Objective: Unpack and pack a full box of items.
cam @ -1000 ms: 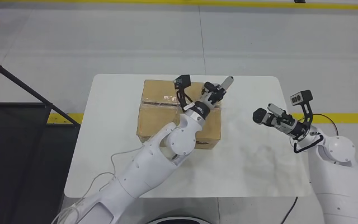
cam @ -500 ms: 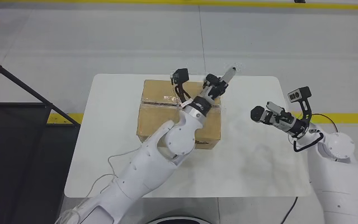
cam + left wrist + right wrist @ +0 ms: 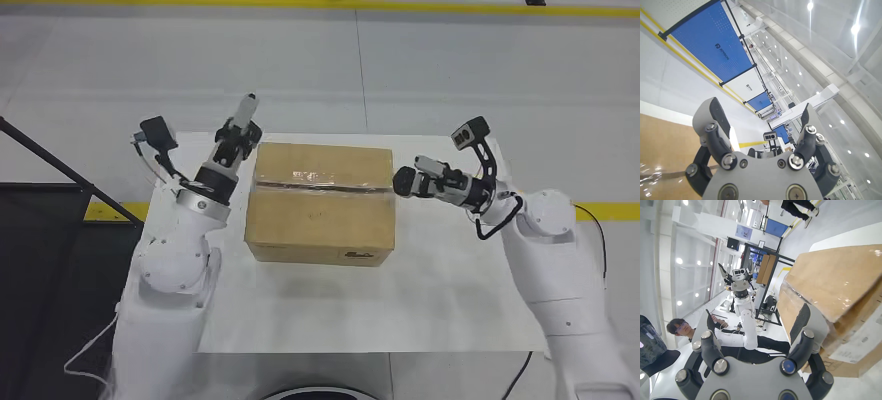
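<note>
The sealed cardboard box (image 3: 320, 205) sits mid-table (image 3: 450, 290) between the left gripper (image 3: 240, 120) and right gripper (image 3: 405, 183), both spread wide and empty. It looks stiff and probably heavy; the glossy tape (image 3: 320, 181) seems slick, so flap edges look the better hold.

One box, one table, two grippers.
There is one brown cardboard box (image 3: 318, 205), and it has one strip of shiny clear tape (image 3: 320, 182) across its top. There is one white table with round corners (image 3: 450, 290). There are two grey metal grippers: one left gripper (image 3: 761, 106) and one right gripper (image 3: 755, 311). Each has two fingers (image 3: 719, 113) with black pads, so that makes four fingers in all. Each wrist has one small black camera (image 3: 155, 131), so two cameras. There is one dark panel in a black frame (image 3: 40, 270).
</note>
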